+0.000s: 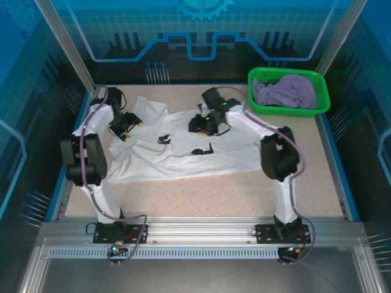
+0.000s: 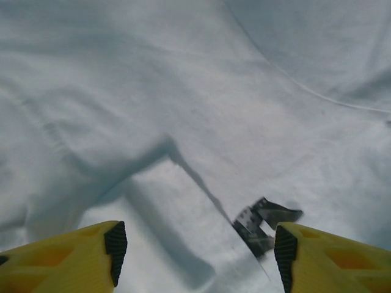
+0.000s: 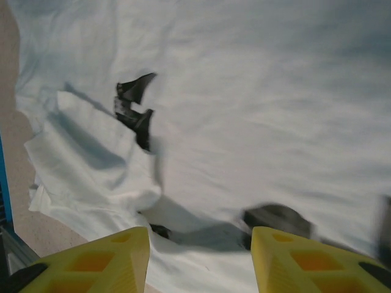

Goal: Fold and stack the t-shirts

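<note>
White t-shirt [image 1: 183, 155] lies spread across the bench [image 1: 244, 195] middle (black prints showing). Left gripper [image 2: 195, 244] hovers over it, jaws wide, and right gripper [image 3: 200, 250] does too, jaws half open! Lavender t-shirt [image 1: 287, 90] sits bunched in the green basket [image 1: 284, 110], far right corner.

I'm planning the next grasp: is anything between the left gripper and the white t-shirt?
Nothing visible does. The left gripper hangs open just over the white t-shirt, with only bare cloth and a small black print ahead of it.

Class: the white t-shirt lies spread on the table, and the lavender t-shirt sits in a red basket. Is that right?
No: the top external view shows the basket is green, not red. The white t-shirt on the table and the lavender t-shirt inside are as stated.
</note>
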Available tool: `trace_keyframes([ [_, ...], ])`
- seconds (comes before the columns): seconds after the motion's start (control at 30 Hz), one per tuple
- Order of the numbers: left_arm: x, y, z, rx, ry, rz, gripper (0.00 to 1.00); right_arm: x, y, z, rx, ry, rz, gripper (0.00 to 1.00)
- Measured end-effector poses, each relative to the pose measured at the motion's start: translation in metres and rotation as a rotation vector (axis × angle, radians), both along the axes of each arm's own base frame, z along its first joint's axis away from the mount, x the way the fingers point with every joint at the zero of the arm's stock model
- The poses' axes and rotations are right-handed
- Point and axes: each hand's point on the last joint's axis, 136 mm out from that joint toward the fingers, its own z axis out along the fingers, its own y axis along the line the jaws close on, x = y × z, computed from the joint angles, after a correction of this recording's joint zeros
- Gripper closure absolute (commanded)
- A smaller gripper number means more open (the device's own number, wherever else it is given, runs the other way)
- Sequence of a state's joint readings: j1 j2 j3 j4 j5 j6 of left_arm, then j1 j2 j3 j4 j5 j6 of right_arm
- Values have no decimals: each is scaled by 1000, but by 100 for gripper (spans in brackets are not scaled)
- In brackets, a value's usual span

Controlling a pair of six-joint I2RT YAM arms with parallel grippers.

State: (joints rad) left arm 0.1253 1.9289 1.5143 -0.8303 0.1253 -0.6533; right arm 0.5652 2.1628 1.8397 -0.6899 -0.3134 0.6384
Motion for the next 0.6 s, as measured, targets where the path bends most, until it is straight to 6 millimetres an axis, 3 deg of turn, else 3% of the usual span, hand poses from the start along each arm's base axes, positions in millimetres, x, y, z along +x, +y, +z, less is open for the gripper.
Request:
trace_keyframes([
  [0.13,-2,-6,-32,6,66,-89,34,-11,54,-39,-16,42,111,51],
  [0.23,-2,-8,-38,20,70,-137,37,-20,77,-61,-41,65,158,52],
  [0.33,0,-9,-39,28,61,-165,40,-20,94,-69,-58,56,184,54],
  [0.43,5,-9,-41,34,50,-181,43,-13,104,-71,-68,32,185,55],
  [0.6,6,-11,-46,38,52,-202,48,-11,98,-72,-101,31,170,60],
])
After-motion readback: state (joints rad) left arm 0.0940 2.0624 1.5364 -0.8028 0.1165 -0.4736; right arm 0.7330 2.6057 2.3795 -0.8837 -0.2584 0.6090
